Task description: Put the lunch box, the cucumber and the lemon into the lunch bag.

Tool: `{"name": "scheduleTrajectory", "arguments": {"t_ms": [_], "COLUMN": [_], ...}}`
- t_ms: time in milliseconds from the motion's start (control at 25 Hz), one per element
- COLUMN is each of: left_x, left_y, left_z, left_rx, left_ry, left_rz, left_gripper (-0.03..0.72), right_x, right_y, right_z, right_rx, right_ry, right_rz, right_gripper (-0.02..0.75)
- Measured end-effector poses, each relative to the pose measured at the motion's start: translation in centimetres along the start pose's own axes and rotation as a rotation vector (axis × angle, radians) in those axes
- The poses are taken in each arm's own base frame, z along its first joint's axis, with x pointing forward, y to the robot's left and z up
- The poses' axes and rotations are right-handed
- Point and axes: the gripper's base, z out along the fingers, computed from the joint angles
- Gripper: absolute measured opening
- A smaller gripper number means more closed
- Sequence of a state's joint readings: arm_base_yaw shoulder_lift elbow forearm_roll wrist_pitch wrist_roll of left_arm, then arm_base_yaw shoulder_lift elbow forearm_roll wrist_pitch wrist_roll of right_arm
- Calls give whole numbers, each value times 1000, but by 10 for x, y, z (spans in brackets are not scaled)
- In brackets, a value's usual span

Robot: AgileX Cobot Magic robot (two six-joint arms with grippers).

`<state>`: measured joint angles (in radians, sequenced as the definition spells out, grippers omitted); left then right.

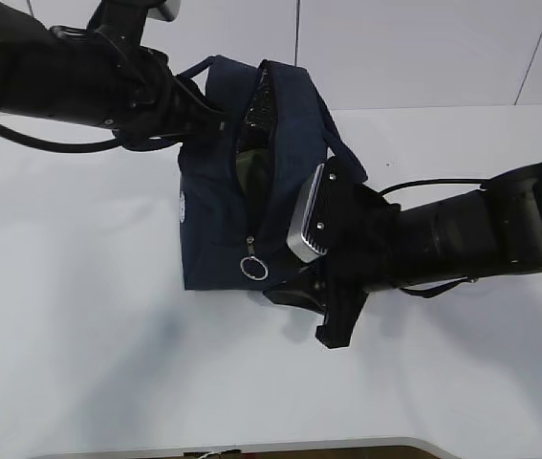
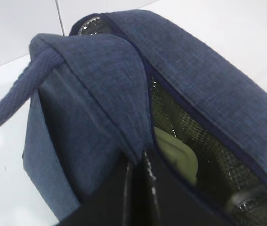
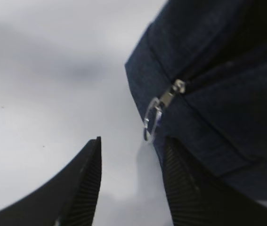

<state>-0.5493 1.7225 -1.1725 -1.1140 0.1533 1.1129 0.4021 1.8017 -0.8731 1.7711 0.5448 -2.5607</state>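
The dark navy lunch bag [image 1: 223, 229] stands mid-table with its top gaping. Inside it, the lunch box shows its pale green lid [image 2: 178, 153] against the silver lining. My left gripper [image 2: 138, 160] is shut on the fabric edge of the bag's opening; in the exterior view it [image 1: 189, 115] sits at the bag's upper left. My right gripper [image 3: 131, 141] is open beside the bag's lower corner, just below the silver ring pull [image 3: 152, 123], with nothing between its fingers. Neither cucumber nor lemon is in view.
One loop handle [image 2: 11, 106] hangs off the bag's left side. The white table [image 1: 79, 316] spreads around the bag, ending at a wall behind. My right arm [image 1: 462, 234] lies across the table's right half.
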Motion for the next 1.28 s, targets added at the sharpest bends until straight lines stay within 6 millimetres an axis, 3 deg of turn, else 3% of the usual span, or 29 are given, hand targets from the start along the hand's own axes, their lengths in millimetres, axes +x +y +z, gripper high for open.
{"name": "scheduleTrajectory", "arguments": {"t_ms": [840,1280], "left_x": [0,0], "left_y": [0,0], "left_z": [0,0], "left_rx": [2,2], "left_ry": [1,1], "left_rz": [0,0], "left_gripper": [-15,-15], "right_x": [7,6], "right_y": [-13,-13], "right_z": [29,30], "right_rx": [-29,-42], "right_ry": [-10,-27], "right_rz": [193,196], "right_gripper": [354,354]}}
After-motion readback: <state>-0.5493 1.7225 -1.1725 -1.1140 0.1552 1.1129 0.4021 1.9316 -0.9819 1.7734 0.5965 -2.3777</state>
